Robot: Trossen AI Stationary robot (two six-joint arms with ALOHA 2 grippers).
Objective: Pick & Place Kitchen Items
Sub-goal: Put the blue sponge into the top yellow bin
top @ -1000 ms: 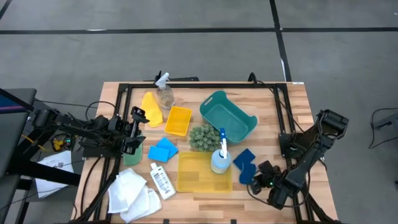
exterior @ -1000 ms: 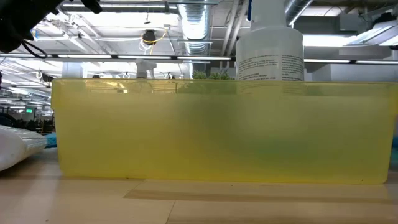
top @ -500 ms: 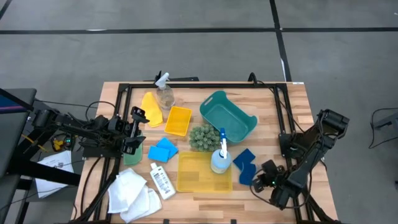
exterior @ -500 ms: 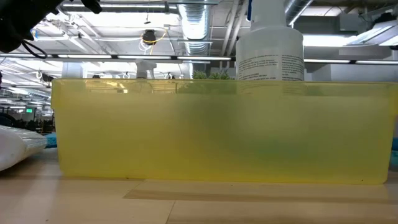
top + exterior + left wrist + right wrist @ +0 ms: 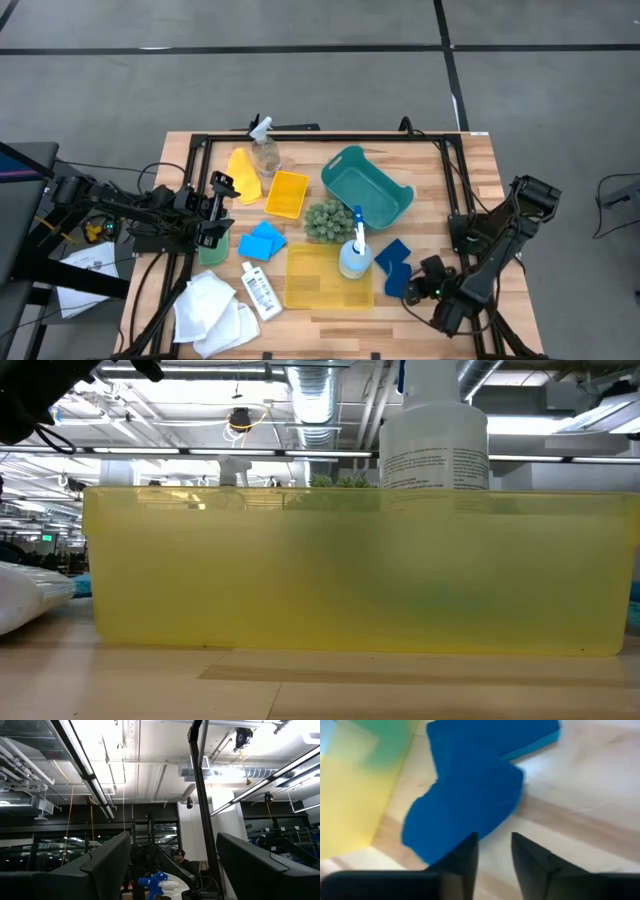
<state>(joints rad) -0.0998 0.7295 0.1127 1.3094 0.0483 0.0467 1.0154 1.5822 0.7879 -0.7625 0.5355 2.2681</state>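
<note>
Little of the sorting appears to be done. On the worktop (image 5: pixel 470 190) nearly every kitchen item lies loose: the dark blue sponges (image 5: pixel 392 266) close to the right edge, the light blue sponges (image 5: pixel 262 241) left of the middle, the white cloths (image 5: pixel 212 308) at the near left corner, the small white bottle (image 5: pixel 260 291) just beside them, the clear spray bottle (image 5: pixel 265 152) and a yellow piece (image 5: pixel 242 164) toward the far edge, and a green piece (image 5: pixel 213 252) by the left edge, partly hidden under the left arm. The blue-topped spray bottle (image 5: pixel 354 256) stands at the right rim of the flat yellow bin (image 5: pixel 320 285); whether it is inside cannot be told. The teal basket (image 5: pixel 392 205) and the small yellow bin (image 5: pixel 287 194) are seen empty, and a green bumpy ball (image 5: pixel 324 220) rests between them. The right gripper (image 5: pixel 493 851) is lowered at the near right corner, its fingers parted by a narrow gap with nothing between them, their tips just short of the dark blue sponges' edge in the right wrist view. The left gripper (image 5: pixel 217 208) is held raised by the left edge, jaws wide apart and empty, its wrist view pointed into the room. Open room is judged scarce: a black frame (image 5: pixel 320 137) borders the worktop, the right gripper works close to the near and right edges, and the flat yellow bin sits just beside the sponges; bare wood is left mainly along the near edge.
</note>
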